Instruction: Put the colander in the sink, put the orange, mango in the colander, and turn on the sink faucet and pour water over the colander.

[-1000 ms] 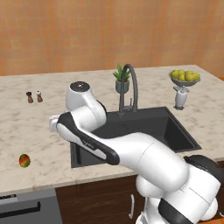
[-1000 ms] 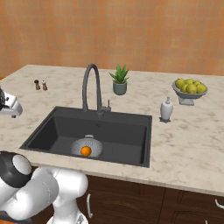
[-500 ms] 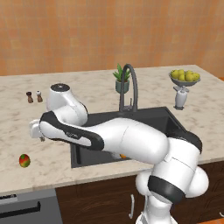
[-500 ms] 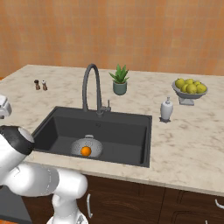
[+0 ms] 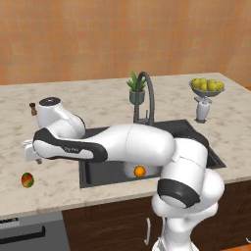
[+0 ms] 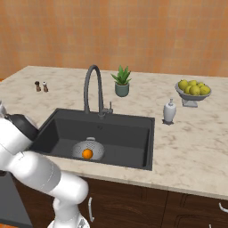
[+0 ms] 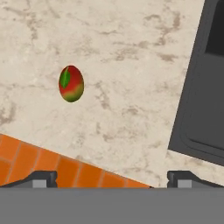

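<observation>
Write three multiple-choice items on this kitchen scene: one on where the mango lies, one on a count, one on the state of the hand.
1. Where is the mango?
A. in the colander
B. on the counter beside the sink
C. in the fruit bowl

2. How many fruits lie in the colander?
A. none
B. one
C. two

3. The hand is:
A. open, holding nothing
B. shut on the mango
C. shut on the orange

Answers: 1 B, it lies on the marble left of the sink. 2 B, only the orange. 3 A, fingertips stand wide apart.

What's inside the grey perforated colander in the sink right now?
The grey perforated metal colander in the matte black sink holds the small orange. No mango shows inside it; the colander floor under the orange is hidden.
</observation>
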You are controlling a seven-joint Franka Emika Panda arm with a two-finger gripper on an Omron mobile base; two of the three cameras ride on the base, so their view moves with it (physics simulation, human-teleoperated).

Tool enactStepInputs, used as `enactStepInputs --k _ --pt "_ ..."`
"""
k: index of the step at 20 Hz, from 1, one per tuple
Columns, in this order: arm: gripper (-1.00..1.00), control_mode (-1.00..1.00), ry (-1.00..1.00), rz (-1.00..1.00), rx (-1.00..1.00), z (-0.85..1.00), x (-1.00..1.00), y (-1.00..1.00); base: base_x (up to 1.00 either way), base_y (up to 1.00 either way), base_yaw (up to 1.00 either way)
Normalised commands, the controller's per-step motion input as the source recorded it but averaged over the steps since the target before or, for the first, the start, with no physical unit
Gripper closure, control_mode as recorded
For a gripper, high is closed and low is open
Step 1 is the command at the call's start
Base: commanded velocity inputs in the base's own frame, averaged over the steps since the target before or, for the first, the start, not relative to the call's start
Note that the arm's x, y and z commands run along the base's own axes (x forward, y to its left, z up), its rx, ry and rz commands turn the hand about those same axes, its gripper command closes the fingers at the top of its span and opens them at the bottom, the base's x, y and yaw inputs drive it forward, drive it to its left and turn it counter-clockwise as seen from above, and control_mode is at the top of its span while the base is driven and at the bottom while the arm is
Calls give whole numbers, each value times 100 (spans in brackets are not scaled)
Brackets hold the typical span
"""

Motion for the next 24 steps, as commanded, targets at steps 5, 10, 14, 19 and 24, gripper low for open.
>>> enactStepInputs --k 5,10,14,19,24 --pt "-100 -100 1 0 -7 -12 2 24 0 0 0" --pt "-100 -100 0 0 -4 -11 3 15 0 0 0" --pt "-100 -100 0 0 -5 -14 20 33 0 0 0" --pt "-100 -100 1 0 -4 -20 27 29 0 0 0" --pt "-100 -100 1 0 -1 -14 39 49 0 0 0"
